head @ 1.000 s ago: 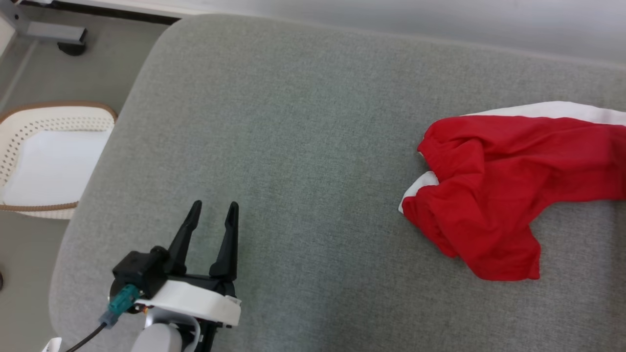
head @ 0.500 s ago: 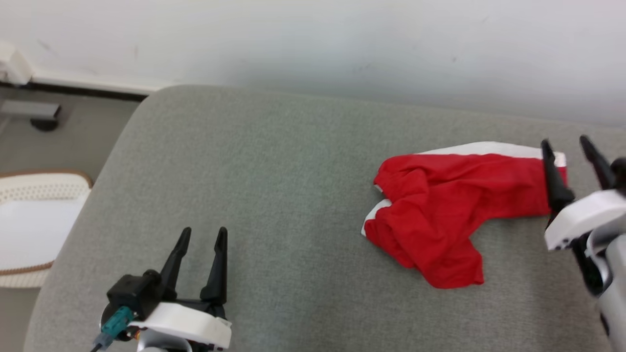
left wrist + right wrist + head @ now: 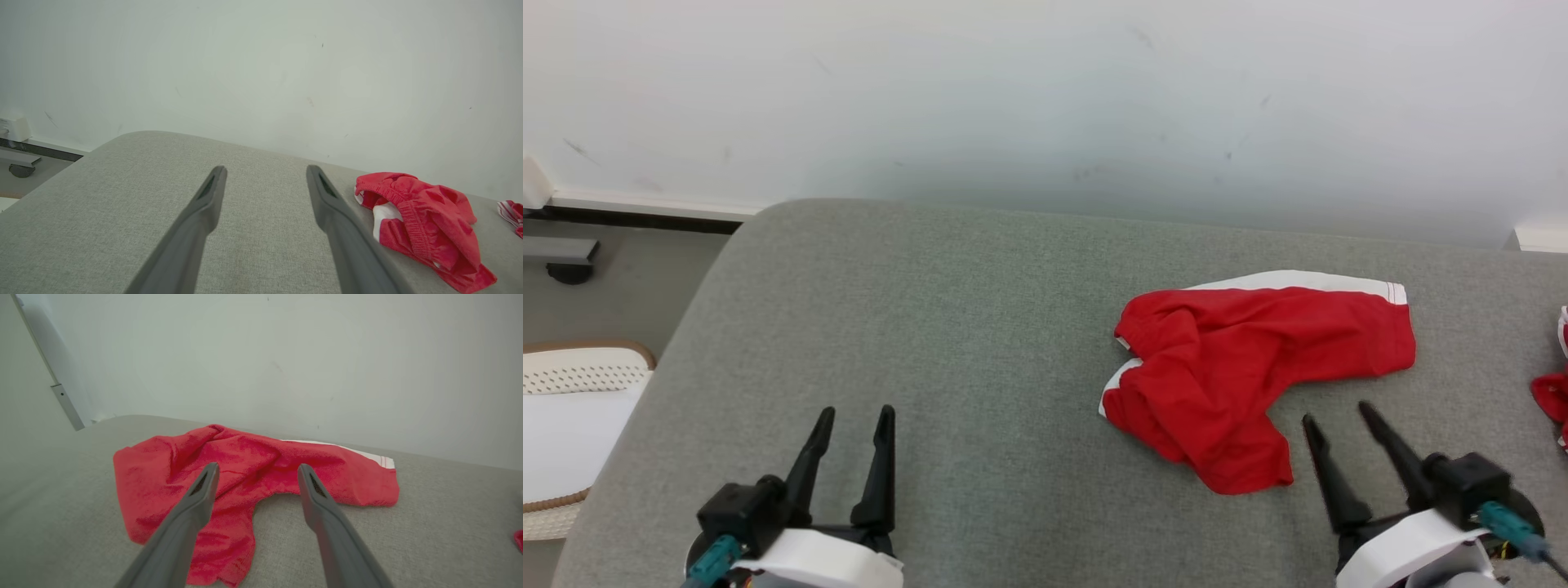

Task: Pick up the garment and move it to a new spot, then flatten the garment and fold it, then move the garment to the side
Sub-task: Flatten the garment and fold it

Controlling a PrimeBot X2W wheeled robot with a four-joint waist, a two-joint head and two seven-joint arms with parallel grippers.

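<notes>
zero steps look done — garment [image 3: 1258, 367] crumpled right of centre on grey cushion [image 3: 980, 327] | left gripper [image 3: 856, 410] lower left, right gripper [image 3: 1336, 412] lower right, both spread, empty | remaining: lift, flatten, fold, shift aside

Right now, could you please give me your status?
Left gripper open, empty. Right gripper open, just short of red garment. Garment crumpled on grey cushion. Nothing between; another red cloth far right.

Red garment [image 3: 1241, 367] trimmed white, grey cushion [image 3: 980, 327], pale wall [image 3: 1045, 98]
</notes>
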